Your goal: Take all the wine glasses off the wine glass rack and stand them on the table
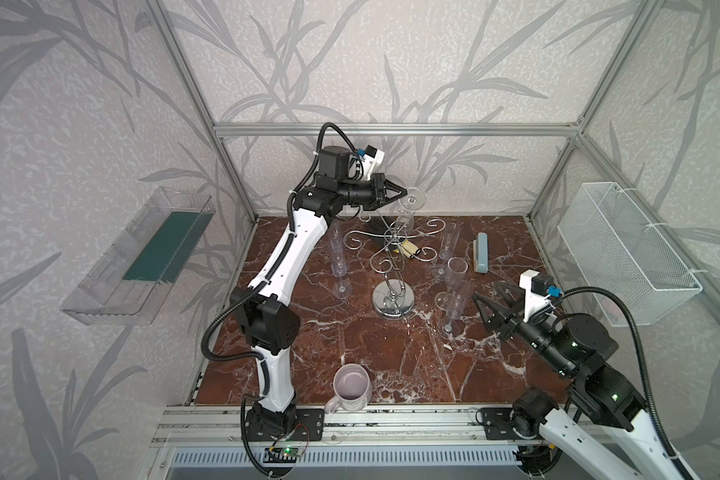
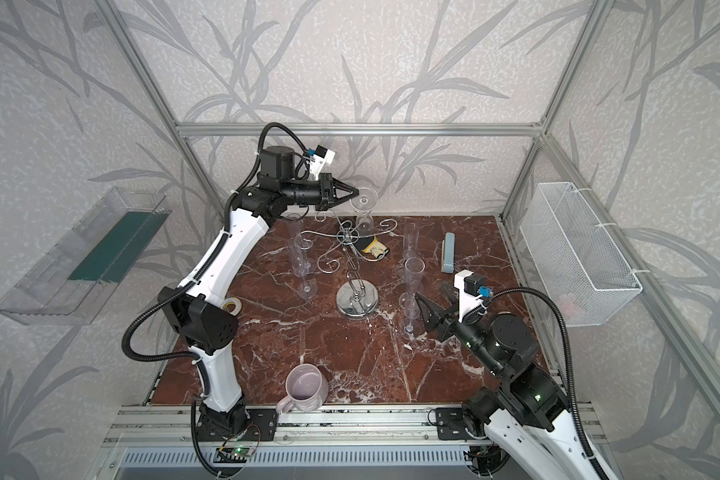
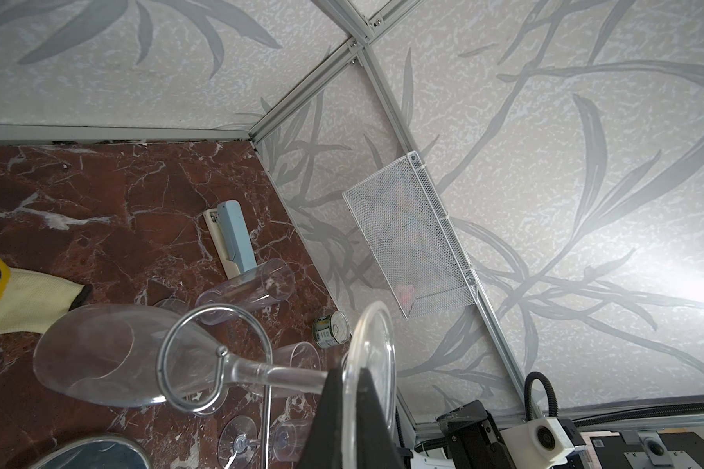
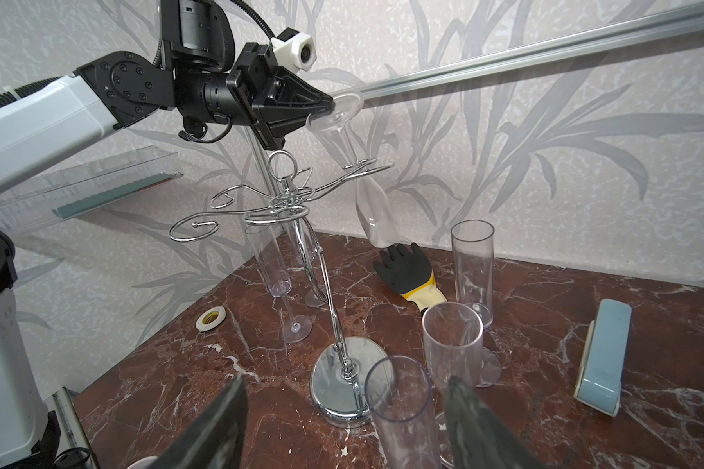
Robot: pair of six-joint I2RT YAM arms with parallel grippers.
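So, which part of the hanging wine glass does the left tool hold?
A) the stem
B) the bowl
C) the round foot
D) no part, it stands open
C: the left tool is shut on the edge of the round foot of the wine glass, whose stem hangs in a scroll of the wine glass rack.

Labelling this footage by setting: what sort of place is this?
Probably a robot test cell, not a home: aluminium frame with wallpapered panels, left arm and right arm bolted to a front rail, marble-look tabletop.
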